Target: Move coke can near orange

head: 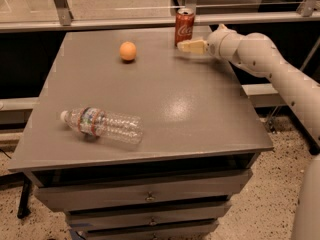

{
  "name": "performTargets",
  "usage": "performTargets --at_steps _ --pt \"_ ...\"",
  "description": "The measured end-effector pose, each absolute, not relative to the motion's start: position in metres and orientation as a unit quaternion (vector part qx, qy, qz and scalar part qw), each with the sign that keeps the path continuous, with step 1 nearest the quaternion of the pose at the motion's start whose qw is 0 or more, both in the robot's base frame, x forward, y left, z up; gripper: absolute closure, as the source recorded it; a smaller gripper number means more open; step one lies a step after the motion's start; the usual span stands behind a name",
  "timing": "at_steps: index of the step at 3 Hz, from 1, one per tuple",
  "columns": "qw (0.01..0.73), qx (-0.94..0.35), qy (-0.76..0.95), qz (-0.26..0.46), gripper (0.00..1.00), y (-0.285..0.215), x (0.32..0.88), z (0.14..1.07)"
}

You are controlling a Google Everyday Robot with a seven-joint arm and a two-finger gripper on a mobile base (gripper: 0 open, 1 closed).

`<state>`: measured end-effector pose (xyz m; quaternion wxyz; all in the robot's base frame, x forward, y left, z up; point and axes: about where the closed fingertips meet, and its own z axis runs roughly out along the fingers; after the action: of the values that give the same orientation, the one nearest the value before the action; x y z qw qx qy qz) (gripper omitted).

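The coke can (184, 26), red with white script and a silver top, stands upright at the far edge of the grey table (165, 104), right of centre. The orange (128, 51) lies on the table to the can's left, about a can's height away. My gripper (187, 46) reaches in from the right on a white arm; its tips are just in front of the can's base and about level with its left side, apart from the can.
A clear plastic water bottle (102, 124) lies on its side near the table's front left. A metal rail and glass panel run behind the far edge. Drawers sit below the tabletop. The white arm (270, 64) spans the right side.
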<state>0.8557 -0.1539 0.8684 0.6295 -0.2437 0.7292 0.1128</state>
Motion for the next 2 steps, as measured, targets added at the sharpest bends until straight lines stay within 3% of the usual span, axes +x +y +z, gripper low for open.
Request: performTargets --at_steps 2 --pt "0.652 -0.23 0.709 0.14 0.0 -0.133 0.898 0.881"
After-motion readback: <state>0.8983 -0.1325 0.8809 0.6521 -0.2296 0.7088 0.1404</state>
